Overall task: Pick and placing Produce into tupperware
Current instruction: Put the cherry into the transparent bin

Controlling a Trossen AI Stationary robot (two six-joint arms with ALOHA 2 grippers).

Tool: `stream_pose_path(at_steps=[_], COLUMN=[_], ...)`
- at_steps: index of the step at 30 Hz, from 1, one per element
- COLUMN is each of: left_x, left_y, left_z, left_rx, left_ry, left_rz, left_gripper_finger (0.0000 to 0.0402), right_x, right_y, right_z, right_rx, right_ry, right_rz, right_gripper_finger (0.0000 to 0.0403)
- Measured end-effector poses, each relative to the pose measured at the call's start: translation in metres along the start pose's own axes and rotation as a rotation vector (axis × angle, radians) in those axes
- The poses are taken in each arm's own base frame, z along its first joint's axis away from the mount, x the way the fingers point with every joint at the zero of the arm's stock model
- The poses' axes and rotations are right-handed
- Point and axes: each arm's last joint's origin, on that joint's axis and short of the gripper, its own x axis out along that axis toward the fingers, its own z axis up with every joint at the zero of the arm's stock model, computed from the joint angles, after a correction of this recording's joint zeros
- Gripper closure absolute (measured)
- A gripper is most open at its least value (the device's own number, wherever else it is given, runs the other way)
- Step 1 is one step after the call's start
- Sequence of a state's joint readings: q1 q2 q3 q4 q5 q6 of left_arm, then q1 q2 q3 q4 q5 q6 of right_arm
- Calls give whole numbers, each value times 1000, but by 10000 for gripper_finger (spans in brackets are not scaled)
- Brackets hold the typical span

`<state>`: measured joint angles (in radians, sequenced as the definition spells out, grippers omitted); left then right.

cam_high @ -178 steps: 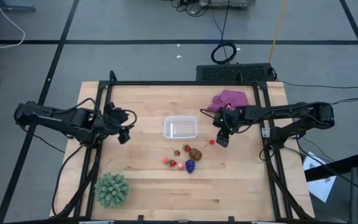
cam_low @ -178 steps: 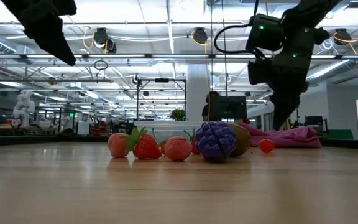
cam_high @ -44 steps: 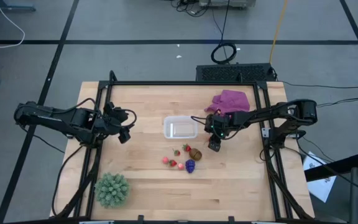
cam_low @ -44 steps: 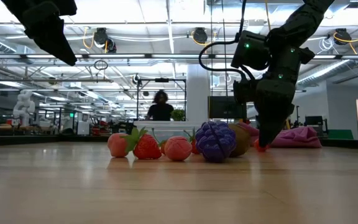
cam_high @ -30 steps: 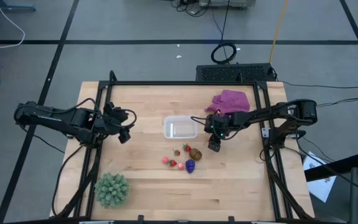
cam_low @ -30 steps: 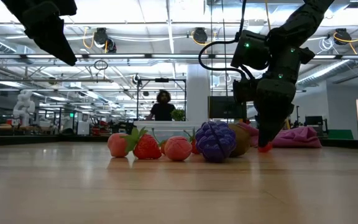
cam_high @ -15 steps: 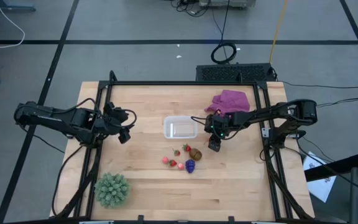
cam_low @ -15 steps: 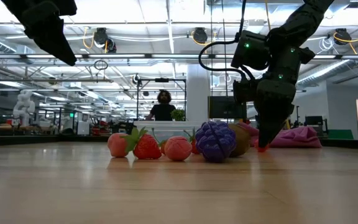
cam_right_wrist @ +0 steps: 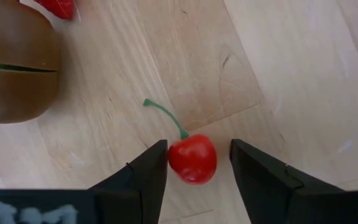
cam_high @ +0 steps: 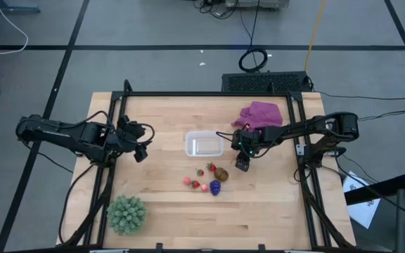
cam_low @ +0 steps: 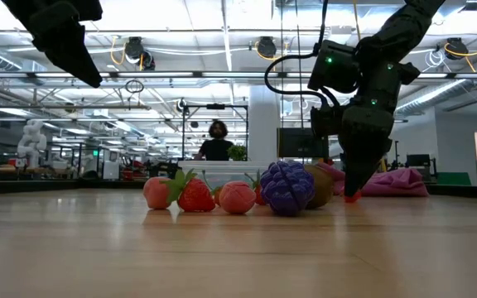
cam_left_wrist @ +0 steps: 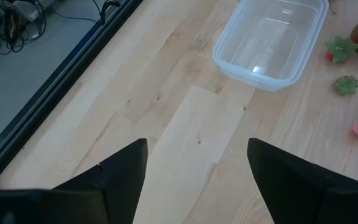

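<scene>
A small red cherry (cam_right_wrist: 192, 158) with a green stem lies on the wood between the fingers of my right gripper (cam_right_wrist: 199, 146), which points down, open, right of the fruit pile (cam_high: 242, 166). The brown round piece (cam_high: 221, 173), the purple cluster (cam_high: 215, 187) and several red strawberry pieces (cam_high: 196, 185) lie on the table in front of the clear tupperware (cam_high: 204, 144), which holds nothing. My left gripper (cam_high: 145, 151) hangs open above the table's left side, away from everything. My right gripper comes from above, slanting down, with one finger on each side of the cherry. One finger (cam_right_wrist: 157, 168) seems to lie against the cherry's side (cam_right_wrist: 173, 158); the other (cam_right_wrist: 244, 168) stands a narrow gap off. The cherry rests on the table.
A spiky green ball (cam_high: 126, 213) sits at the near left corner. A purple cloth (cam_high: 260, 112) lies at the far right, behind my right arm. The brown piece (cam_right_wrist: 14, 68) lies close beside the cherry. Bare wood stretches right of the cherry and along the near edge.
</scene>
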<state>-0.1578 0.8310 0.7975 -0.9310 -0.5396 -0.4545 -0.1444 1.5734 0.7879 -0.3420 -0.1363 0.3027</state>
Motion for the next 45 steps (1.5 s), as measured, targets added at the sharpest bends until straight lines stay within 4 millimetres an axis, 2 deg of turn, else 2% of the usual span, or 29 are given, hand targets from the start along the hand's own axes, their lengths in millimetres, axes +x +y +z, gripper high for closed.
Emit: stream_pose_path(at_steps=[10,23,45], left_x=[0,0,0], left_y=[0,0,0], left_z=[0,0,0], left_rx=[0,0,-5], left_ry=[0,0,0], left_rz=[0,0,0], left_gripper_finger=[121,121,121], right_x=[0,0,0], right_y=[0,0,1], right_z=[0,2,2], right_rx=[10,3,15], right_ry=[-7,-31,-26], right_rz=[-1,-1,3], right_gripper_finger=[236,287,287])
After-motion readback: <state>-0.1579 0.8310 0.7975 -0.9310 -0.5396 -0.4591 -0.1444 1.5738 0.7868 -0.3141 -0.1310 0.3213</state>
